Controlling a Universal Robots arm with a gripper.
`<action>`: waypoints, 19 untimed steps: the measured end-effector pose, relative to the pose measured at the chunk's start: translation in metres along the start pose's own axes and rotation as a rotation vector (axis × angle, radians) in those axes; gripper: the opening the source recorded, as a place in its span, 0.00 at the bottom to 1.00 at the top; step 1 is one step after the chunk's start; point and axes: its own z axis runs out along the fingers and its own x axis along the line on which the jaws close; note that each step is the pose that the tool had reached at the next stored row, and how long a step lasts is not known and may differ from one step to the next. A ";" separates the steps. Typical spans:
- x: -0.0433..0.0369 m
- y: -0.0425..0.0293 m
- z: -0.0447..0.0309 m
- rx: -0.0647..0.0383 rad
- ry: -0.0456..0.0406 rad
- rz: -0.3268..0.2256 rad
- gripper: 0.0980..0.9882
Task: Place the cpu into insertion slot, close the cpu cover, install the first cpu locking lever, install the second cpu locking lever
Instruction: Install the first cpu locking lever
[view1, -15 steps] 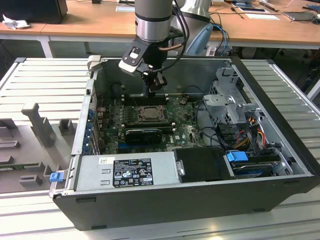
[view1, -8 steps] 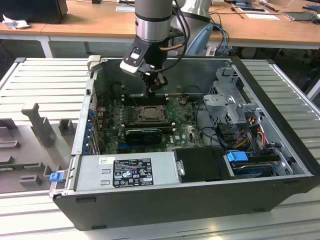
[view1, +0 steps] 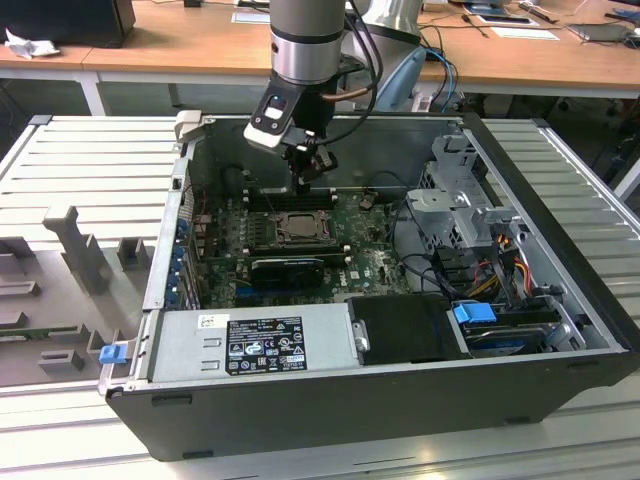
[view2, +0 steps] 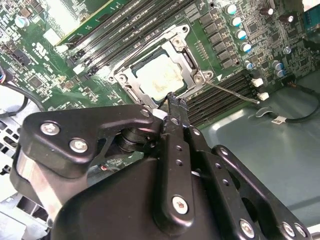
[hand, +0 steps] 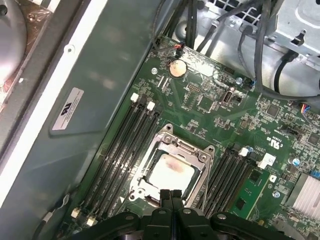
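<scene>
The cpu (hand: 172, 173) lies in the insertion slot (view1: 299, 229) on the green board, its pale face showing through the window of the cpu cover (hand: 176, 146). The cover (view2: 187, 62) lies flat over the cpu (view2: 156, 75). One thin locking lever (view2: 233, 93) sticks out sideways from the socket's corner, unlatched. My gripper (view1: 308, 180) hangs just above the socket's edge inside the case. In both wrist views its fingers are pressed together with nothing between them, the gripper (view2: 174, 99) tip close to the cover's rim and the gripper (hand: 171, 193) over the frame's near side.
Long black memory slots (hand: 125, 150) flank the socket on both sides. A black card (view1: 288, 268) sits in front of the socket, a power supply (view1: 255, 345) at the case front, cables and a drive cage (view1: 465, 215) on the exterior view's right.
</scene>
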 end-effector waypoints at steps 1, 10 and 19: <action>0.0000 0.0000 0.0000 0.000 0.0002 -0.007 0.01; -0.0004 -0.0002 0.0000 0.004 0.0041 -0.155 0.01; -0.0037 -0.0020 -0.0001 0.005 0.0052 -0.197 0.01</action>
